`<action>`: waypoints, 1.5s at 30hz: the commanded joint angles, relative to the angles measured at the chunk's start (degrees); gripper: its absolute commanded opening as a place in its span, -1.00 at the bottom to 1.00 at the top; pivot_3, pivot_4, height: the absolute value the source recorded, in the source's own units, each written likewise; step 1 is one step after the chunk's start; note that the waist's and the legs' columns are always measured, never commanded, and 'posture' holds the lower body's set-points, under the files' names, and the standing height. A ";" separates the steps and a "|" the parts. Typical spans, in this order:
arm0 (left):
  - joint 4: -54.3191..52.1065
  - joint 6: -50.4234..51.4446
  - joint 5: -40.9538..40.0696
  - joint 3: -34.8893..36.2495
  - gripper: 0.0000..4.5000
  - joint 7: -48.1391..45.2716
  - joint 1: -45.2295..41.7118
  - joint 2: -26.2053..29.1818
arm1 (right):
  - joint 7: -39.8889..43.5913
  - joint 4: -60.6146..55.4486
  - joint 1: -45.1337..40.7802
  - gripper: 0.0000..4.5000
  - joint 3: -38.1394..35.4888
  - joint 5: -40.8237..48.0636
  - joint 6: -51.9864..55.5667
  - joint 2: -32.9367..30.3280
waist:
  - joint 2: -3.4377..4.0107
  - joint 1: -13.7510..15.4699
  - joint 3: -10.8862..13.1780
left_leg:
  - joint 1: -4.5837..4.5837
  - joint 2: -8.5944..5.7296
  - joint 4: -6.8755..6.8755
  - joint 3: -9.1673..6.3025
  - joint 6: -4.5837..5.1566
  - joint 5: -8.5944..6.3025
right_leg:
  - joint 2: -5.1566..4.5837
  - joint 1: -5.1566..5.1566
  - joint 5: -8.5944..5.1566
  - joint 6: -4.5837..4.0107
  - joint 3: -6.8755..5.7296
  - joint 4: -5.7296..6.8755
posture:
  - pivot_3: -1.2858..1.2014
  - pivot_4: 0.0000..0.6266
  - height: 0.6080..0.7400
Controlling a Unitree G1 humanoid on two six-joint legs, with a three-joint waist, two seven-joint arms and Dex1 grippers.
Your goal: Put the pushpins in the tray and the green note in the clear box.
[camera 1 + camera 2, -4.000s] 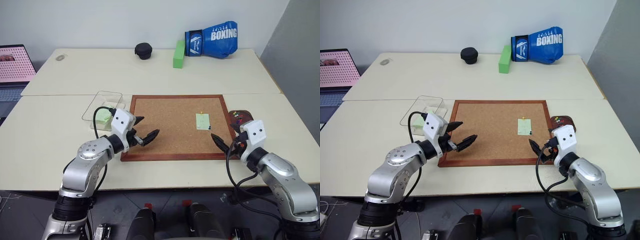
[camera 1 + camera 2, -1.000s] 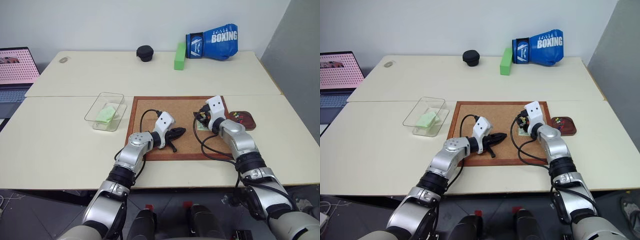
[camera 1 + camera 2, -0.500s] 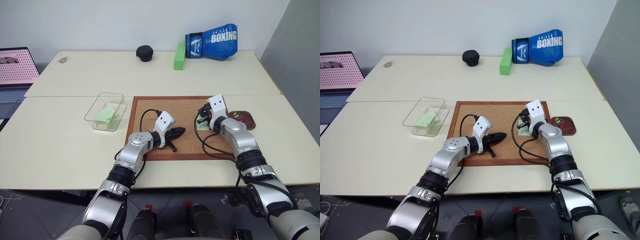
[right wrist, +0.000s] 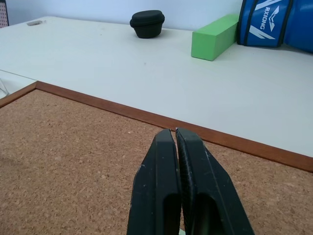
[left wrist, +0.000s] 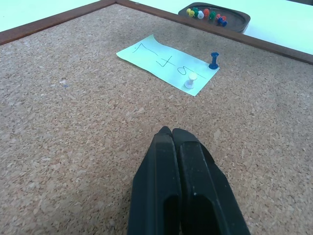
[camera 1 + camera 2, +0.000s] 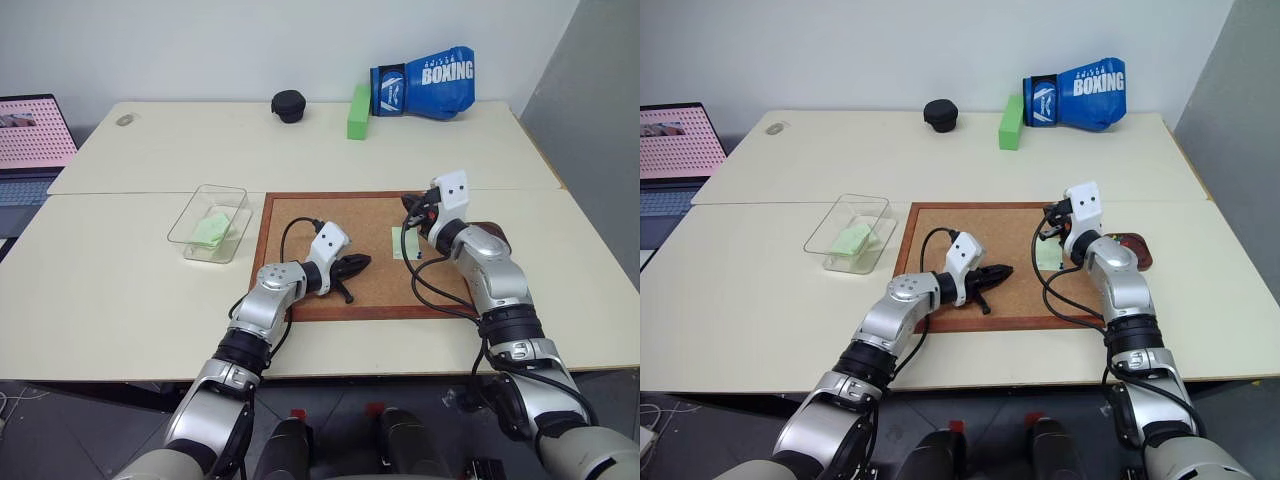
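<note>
right claw pressed together above the corkboard, beside green note.

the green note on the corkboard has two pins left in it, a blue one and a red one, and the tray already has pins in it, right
Not quite. The second pin is white, not red. The left wrist view shows the green note on the corkboard with a blue pin and a white pin standing in it. The rest holds: the tray already has several coloured pins in it.
</note>
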 commanded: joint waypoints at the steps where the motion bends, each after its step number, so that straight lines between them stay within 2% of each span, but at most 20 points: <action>1: 0.45 0.53 0.42 -0.88 -1.00 -0.82 -0.15 -0.50 | -0.64 -4.34 0.50 -0.98 -1.60 1.18 -0.17 -0.71 | 0.00 0.01 0.00 | 0.00 0.00 0.00 0.00 0.00 0.00 | 0.00 0.00 0.00 0.00 0.00 0.00 | 0.03 -0.52 1.00; 11: -0.85 1.21 0.56 -1.76 -1.00 -1.97 1.03 -0.48 | -14.64 -8.10 6.04 -0.98 -10.89 -0.86 3.02 -5.77 | 0.00 0.22 0.00 | -0.06 -0.02 -0.02 -0.01 0.00 0.00 | -0.03 0.00 -0.01 0.00 -0.01 -0.07 | 0.03 -0.52 1.00; 19: -0.25 0.47 0.81 -1.49 -1.00 -1.78 0.33 -0.47 | -15.72 -11.82 10.12 -0.98 -13.01 1.75 10.17 -6.92 | 0.00 -0.06 0.00 | -0.02 0.00 -0.02 0.02 0.01 0.00 | 0.00 0.00 -0.01 0.00 0.03 -0.05 | 0.03 -0.52 1.00; 26: -0.55 0.81 0.85 -1.86 -1.00 -2.14 0.28 -0.87 | -16.31 -12.52 10.67 -0.98 -14.01 3.87 11.77 -6.78 | 0.00 0.10 0.00 | -0.05 -0.01 -0.02 0.02 0.00 0.00 | 0.00 0.00 -0.01 0.01 0.02 -0.09 | 0.03 -0.52 1.00; 28: -0.59 0.84 0.88 -1.85 -1.00 -2.16 0.32 -0.87 | -16.45 -12.53 10.73 -0.79 -14.19 4.09 11.83 -7.21 | 0.00 0.10 0.00 | -0.05 -0.01 -0.02 0.02 0.00 0.00 | 0.00 0.00 -0.01 0.01 0.02 -0.09 | 0.03 -0.52 1.00; 29: -0.64 0.86 0.90 -1.85 -1.00 -2.18 0.37 -0.85 | -16.45 -12.55 10.77 -0.76 -14.22 4.15 11.82 -7.36 | 0.00 0.10 0.00 | -0.05 -0.01 -0.02 0.02 0.01 0.00 | 0.00 0.00 -0.01 0.01 0.02 -0.10 | 0.03 -0.52 1.00; 39: -0.90 0.54 1.46 -1.93 -1.00 -2.32 0.70 -0.68 | -16.25 -12.46 11.30 0.21 -13.99 3.76 11.54 -7.74 | 0.00 0.10 0.00 | -0.05 -0.01 -0.03 0.02 0.01 0.00 | 0.00 0.00 -0.01 0.01 0.02 -0.11 | 0.03 -0.52 1.00; 45: -0.71 0.46 1.56 -1.81 -1.00 -2.32 0.64 -0.81 | -11.50 -15.17 13.22 0.71 -8.70 0.28 6.99 -10.52 | 0.00 0.09 0.00 | -0.06 -0.02 -0.03 0.02 0.01 0.00 | 0.00 0.00 -0.02 0.01 0.02 -0.12 | 0.03 -0.52 1.00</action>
